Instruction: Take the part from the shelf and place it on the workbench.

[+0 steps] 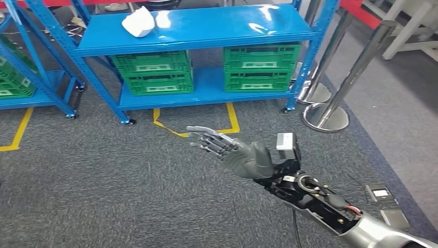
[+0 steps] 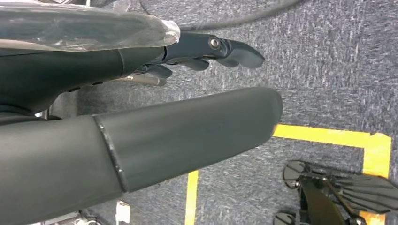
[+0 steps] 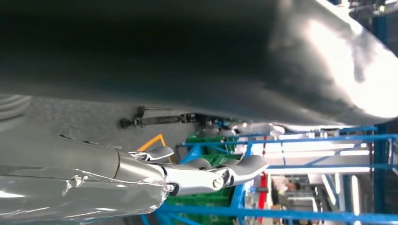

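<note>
1. Part (image 1: 138, 22) lies on the top board of the blue shelf (image 1: 217, 26), a white crumpled-looking lump toward that board's left end, resting alone on the bare surface.
2. We see our right hand (image 1: 235, 152) raised over the grey carpet (image 1: 103, 175), palm turned up and fingers (image 1: 206, 135) stretched apart, holding nothing.
3. From that hand the part lies ahead and off to the left, higher up on the shelf and well apart from the fingers; open carpet and the shelf's front edge lie between them.
4. We cannot make out a clear long axis on the part; it looks slightly wider than deep, running roughly along the shelf's front edge.
5. Our left hand (image 2: 141, 93) hangs low over the carpet near a yellow floor line (image 2: 328, 138); its fingers look loosely extended with nothing in them.
6. We judge the raised right hand the one placed to reach, though the part sits toward the left side, so the reach must cross leftward as well as forward.
7. Green crates (image 1: 155, 72) fill the lower board under the part; they are no part of the reach.
</note>
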Controlling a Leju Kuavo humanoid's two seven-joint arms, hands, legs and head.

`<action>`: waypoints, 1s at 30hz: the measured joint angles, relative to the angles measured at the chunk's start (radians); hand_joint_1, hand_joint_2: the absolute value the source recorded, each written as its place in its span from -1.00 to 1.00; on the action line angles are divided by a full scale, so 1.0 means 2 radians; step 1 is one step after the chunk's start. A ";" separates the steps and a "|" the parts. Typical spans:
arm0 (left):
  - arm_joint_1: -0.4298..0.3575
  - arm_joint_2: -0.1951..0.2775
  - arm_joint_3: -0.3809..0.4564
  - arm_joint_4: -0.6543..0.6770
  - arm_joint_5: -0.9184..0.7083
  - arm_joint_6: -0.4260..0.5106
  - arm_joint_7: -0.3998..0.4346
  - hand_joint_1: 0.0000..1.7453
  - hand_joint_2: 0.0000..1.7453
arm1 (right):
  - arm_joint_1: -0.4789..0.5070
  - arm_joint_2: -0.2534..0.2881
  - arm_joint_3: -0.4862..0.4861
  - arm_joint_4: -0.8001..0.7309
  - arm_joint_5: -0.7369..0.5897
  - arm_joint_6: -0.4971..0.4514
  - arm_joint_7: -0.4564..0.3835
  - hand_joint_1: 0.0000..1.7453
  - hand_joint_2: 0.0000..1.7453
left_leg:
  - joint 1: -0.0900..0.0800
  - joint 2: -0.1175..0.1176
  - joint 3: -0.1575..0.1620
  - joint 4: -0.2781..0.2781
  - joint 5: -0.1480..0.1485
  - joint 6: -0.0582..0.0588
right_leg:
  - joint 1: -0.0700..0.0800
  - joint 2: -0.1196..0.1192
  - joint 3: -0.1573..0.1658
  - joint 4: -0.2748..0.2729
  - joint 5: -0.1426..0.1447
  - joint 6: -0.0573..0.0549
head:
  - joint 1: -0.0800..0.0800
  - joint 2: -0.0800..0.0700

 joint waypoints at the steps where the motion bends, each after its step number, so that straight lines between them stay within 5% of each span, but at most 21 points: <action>1: 0.000 0.000 0.000 0.000 0.000 0.000 0.000 -1.00 -1.00 | 0.000 0.000 0.000 0.000 0.000 0.000 0.000 -1.00 -1.00 | 0.000 0.000 0.001 -0.001 0.000 -0.001 | 0.000 0.000 0.000 0.000 0.000 -0.001 | -0.002 0.000; 10: -0.001 0.000 0.000 0.000 0.001 0.001 0.000 -1.00 -1.00 | -0.002 0.000 0.000 0.002 -0.004 0.004 -0.004 -1.00 -1.00 | 0.002 0.000 0.002 -0.004 0.000 -0.008 | 0.002 0.000 0.001 0.000 -0.001 -0.005 | -0.007 0.000; 30: -0.001 0.000 0.000 0.000 0.000 -0.010 -0.006 -1.00 -1.00 | -0.002 0.000 -0.001 0.003 -0.009 0.005 -0.009 -1.00 -1.00 | 0.002 0.000 0.002 -0.004 0.000 -0.010 | 0.002 0.000 0.002 -0.002 -0.002 -0.005 | -0.007 0.000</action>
